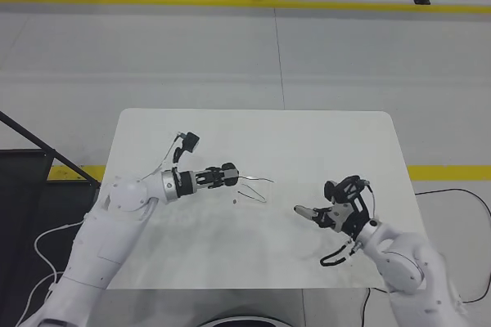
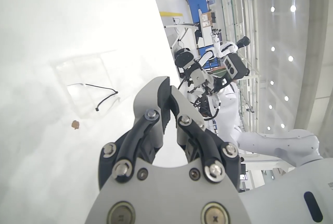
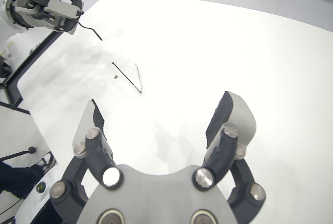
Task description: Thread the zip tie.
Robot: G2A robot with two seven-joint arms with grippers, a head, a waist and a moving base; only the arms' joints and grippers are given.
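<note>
Zip tie (image 1: 254, 177) (image 3: 91, 28), thin and black, is pinched at one end in the closed jaws of the left gripper (image 1: 229, 174) (image 3: 75, 20) (image 2: 167, 85), and its free end juts right above the table (image 1: 311, 139). The left arm reaches in from the left with its forearm level. A second zip tie (image 1: 254, 194) (image 3: 127, 77) (image 2: 101, 87), bent into a V, lies on the table just nearer, beside a small brown speck (image 3: 115, 76) (image 2: 75, 125). The right gripper (image 1: 304, 212) (image 3: 161, 100) hangs over the near right part, pointing left, with its jaws wide apart and nothing in them.
</note>
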